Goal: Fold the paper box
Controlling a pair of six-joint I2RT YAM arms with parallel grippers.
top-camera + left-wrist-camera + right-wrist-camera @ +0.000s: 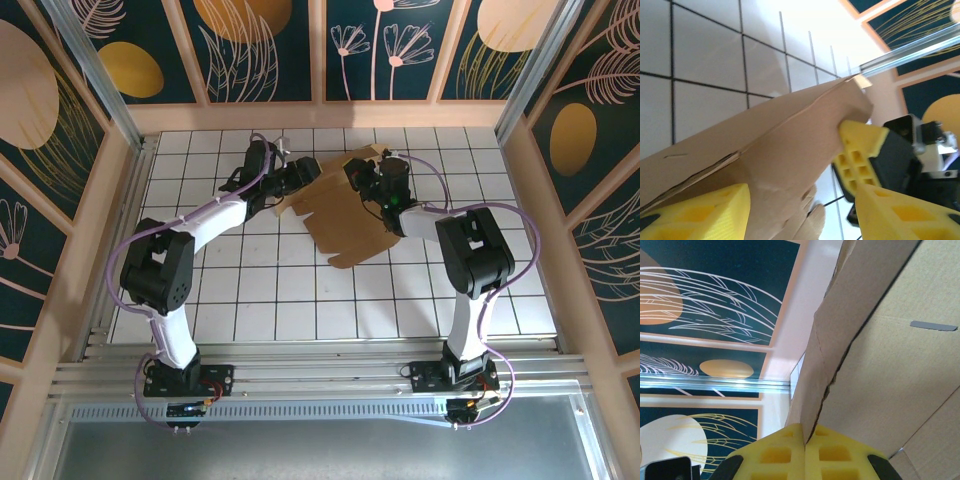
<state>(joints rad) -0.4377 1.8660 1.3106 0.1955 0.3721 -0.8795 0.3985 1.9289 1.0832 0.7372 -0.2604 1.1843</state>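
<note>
The paper box (345,218) is a flat brown cardboard sheet with flaps, lying at the back middle of the tiled table, its far edge lifted. My right gripper (368,178) is shut on that raised far flap; in the right wrist view its yellow pads (785,452) meet on the cardboard's edge (850,315). My left gripper (303,178) is at the sheet's left far corner. In the left wrist view it (800,202) stands open with the cardboard (790,140) between its wide-apart fingers (715,215). The right gripper's yellow finger (860,150) presses the same flap.
The white tiled table (260,290) is walled by patterned panels with wooden trim (320,115) at the back and sides. An aluminium rail (110,80) runs up the left corner. Both arms' elbows (160,270) bend over the table's near half.
</note>
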